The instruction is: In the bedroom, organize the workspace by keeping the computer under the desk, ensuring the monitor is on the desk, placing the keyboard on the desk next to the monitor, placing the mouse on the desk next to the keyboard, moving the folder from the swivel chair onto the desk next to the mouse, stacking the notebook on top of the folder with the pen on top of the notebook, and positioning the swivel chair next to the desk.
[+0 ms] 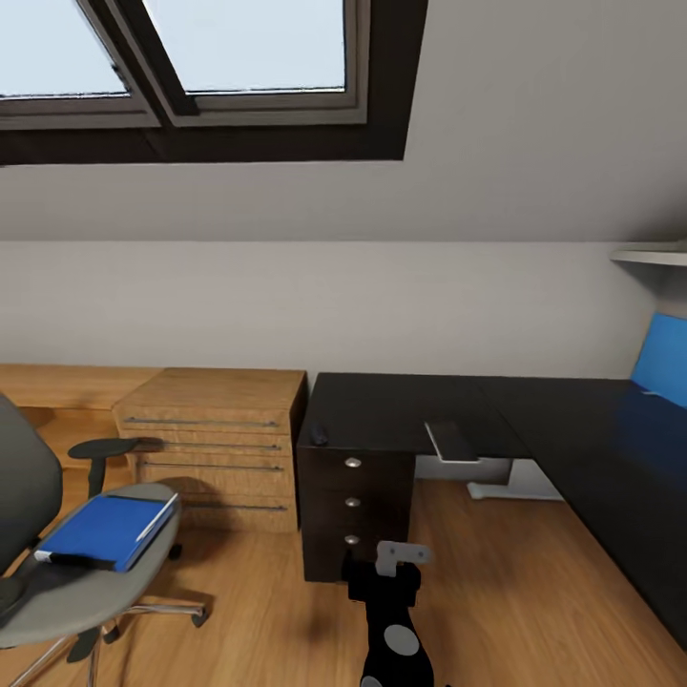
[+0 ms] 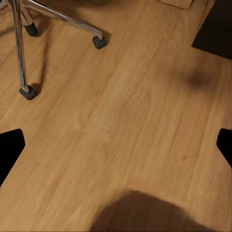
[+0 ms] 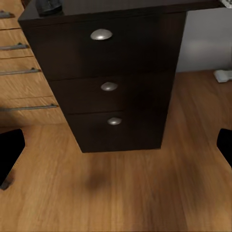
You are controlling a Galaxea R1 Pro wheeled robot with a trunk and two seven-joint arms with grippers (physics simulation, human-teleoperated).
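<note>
The black desk [image 1: 534,410] stands ahead, and its drawer unit [image 1: 353,501] has round silver knobs [image 3: 101,34]. A small black mouse [image 1: 320,436] lies on the corner above the drawers, also seen in the right wrist view [image 3: 48,6]. A thin dark grey flat piece [image 1: 452,441], perhaps the notebook, juts over the desk's inner edge. At the left, the swivel chair [image 1: 57,592] carries the blue folder [image 1: 107,530] on its seat. My right gripper [image 3: 116,147] is open and empty, low in front of the drawers. My left gripper [image 2: 116,147] is open over bare floor near the chair's star base [image 2: 58,17].
A light wooden chest [image 1: 215,439] with bar handles stands between chair and desk. A blue panel [image 1: 663,358] rises at the desk's far right under a wall shelf [image 1: 654,256]. A white desk foot [image 1: 506,489] rests on the wooden floor [image 1: 496,592]. Skylight windows sit above.
</note>
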